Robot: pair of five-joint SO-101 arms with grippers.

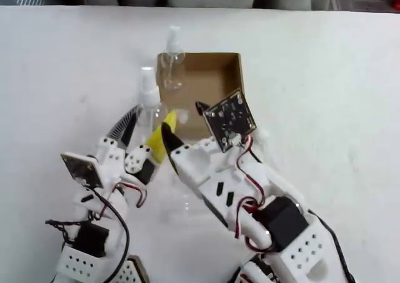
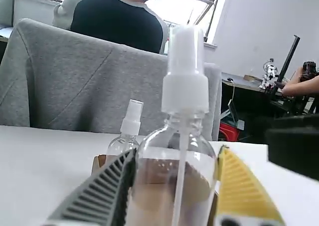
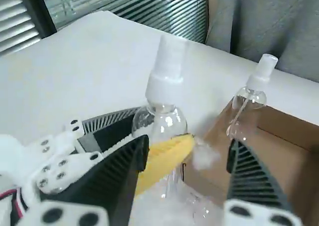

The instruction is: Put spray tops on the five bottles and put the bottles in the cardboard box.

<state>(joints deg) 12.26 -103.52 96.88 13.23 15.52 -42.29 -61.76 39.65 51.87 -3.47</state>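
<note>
My left gripper (image 1: 150,119) is shut on a clear bottle (image 2: 172,181) that stands upright with a white spray top (image 2: 185,71) on it, just outside the near left corner of the cardboard box (image 1: 215,77). Its grey finger (image 2: 102,196) and yellow finger (image 2: 241,191) press the bottle's sides. A second capped bottle (image 1: 171,63) stands in the box's far left corner. My right gripper (image 3: 188,146) is open over the box's near left edge, beside the held bottle; a small white and clear piece (image 3: 203,156) lies between its black fingers (image 3: 117,178), and I cannot tell what it is.
Both arms crowd the table's front, the right arm's body (image 1: 269,214) covering the area before the box. A grey chair back (image 2: 75,81) stands beyond the far table edge. White tabletop (image 1: 325,77) spreads to the right of the box.
</note>
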